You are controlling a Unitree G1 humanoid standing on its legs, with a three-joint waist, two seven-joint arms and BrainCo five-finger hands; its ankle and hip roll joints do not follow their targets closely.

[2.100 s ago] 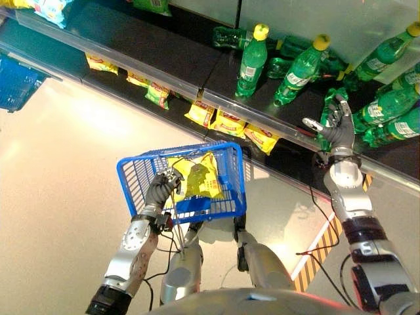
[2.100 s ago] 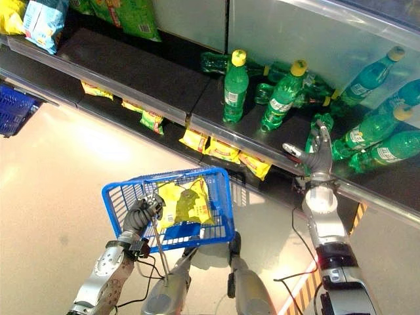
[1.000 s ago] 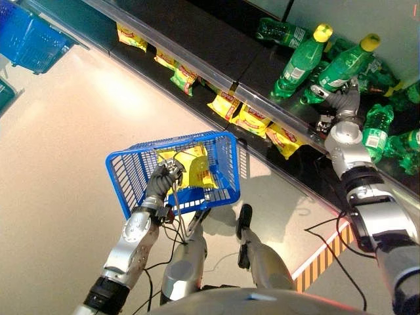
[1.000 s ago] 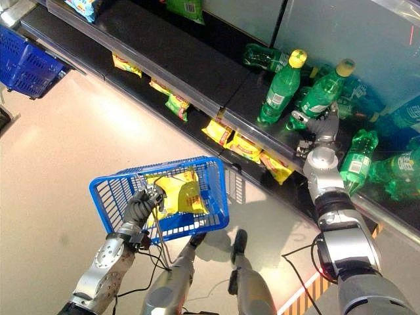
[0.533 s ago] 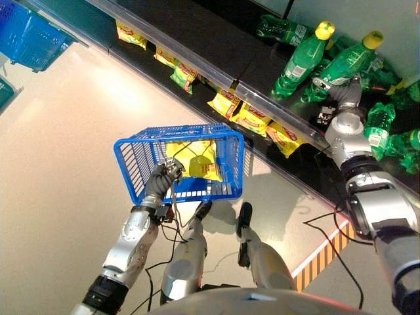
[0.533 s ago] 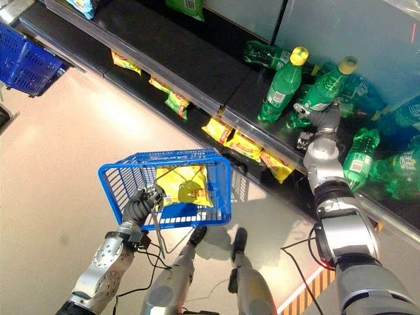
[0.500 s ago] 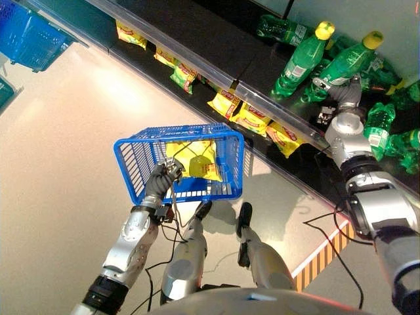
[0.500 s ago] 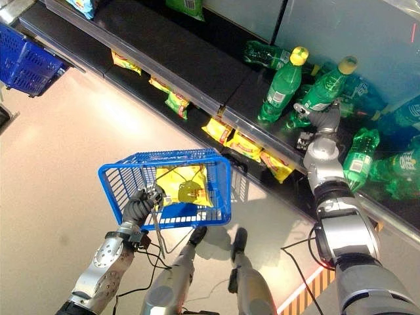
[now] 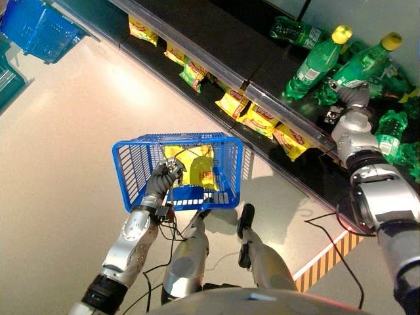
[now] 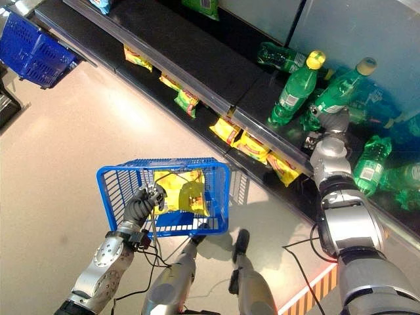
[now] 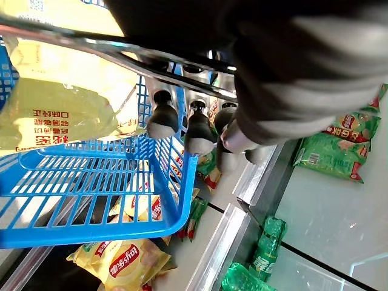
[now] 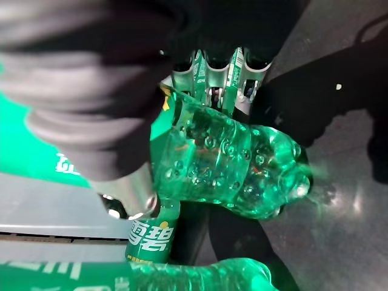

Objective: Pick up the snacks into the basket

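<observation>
Shelving (image 9: pixel 216 36) runs diagonally across the far side of the pale floor (image 9: pixel 59 151); its dark upper deck carries green bottles, 2 of them upright with yellow caps (image 9: pixel 319 54) and others lying on their sides. On the lower deck, under the shelf lip, a row of yellow snack bags (image 9: pixel 257 119) sits side by side, with further bags (image 10: pixel 186 100) along the same deck toward the left. A 2nd blue basket (image 10: pixel 34 48) stands on the floor at the far left, well apart from the robot. Basket (image 9: pixel 226 170): blue plastic, hanging in front of the robot above the floor, tilted, with 1 yellow snack bag (image 9: pixel 197 167) lying inside against its mesh. Left hand (image 9: pixel 164 179): fingers (image 11: pixel 195 127) curled round the basket's metal handle bar, the basket hanging from that grip. Right hand (image 10: pixel 333 123): reached onto the upper deck among the bottles; its wrist view shows the fingers (image 12: pixel 217 73) on one side of a clear green bottle (image 12: pixel 236 170) and the thumb on the other, wrapped round it.
</observation>
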